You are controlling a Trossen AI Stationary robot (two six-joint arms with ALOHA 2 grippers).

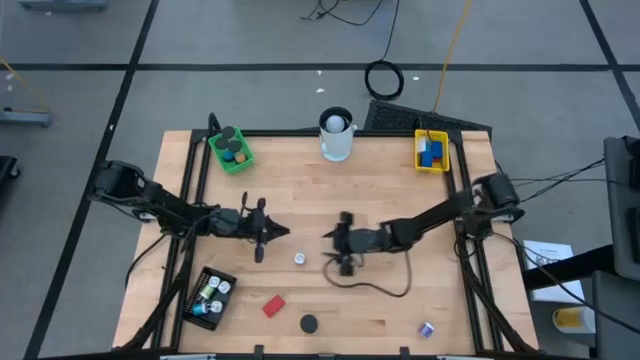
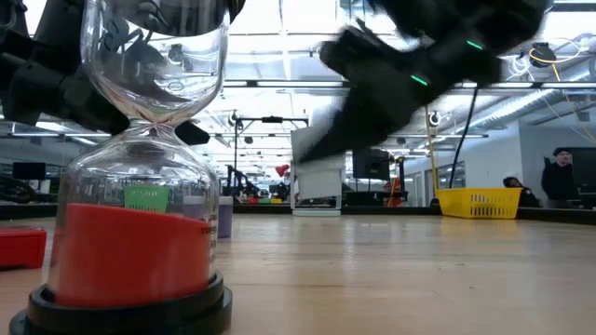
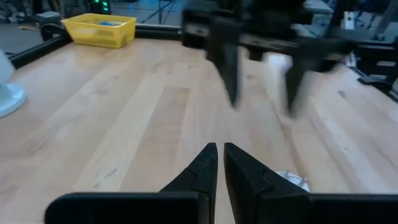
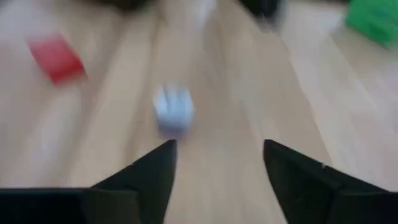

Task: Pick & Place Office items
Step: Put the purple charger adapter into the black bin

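Note:
A small white-and-blue piece (image 1: 299, 258) lies on the wooden table between my two grippers; it is blurred in the right wrist view (image 4: 173, 109). My right gripper (image 4: 217, 155) hovers open just to its right (image 1: 333, 250), with nothing between the fingers. My left gripper (image 3: 218, 155) is shut and empty, left of the piece (image 1: 281, 234). A red block (image 1: 273, 304) lies flat toward the near edge. Beside it stands an hourglass with red sand (image 2: 140, 186), its black top (image 1: 309, 323) showing from above. Another small piece (image 1: 426, 328) lies near right.
A green tray (image 1: 231, 149) holding items stands far left, a yellow tray (image 1: 431, 150) far right, a tall white cup (image 1: 337, 135) between them. A black tray (image 1: 208, 297) with small pieces sits near left. A dark cable (image 1: 378, 287) hangs in a loop from my right arm.

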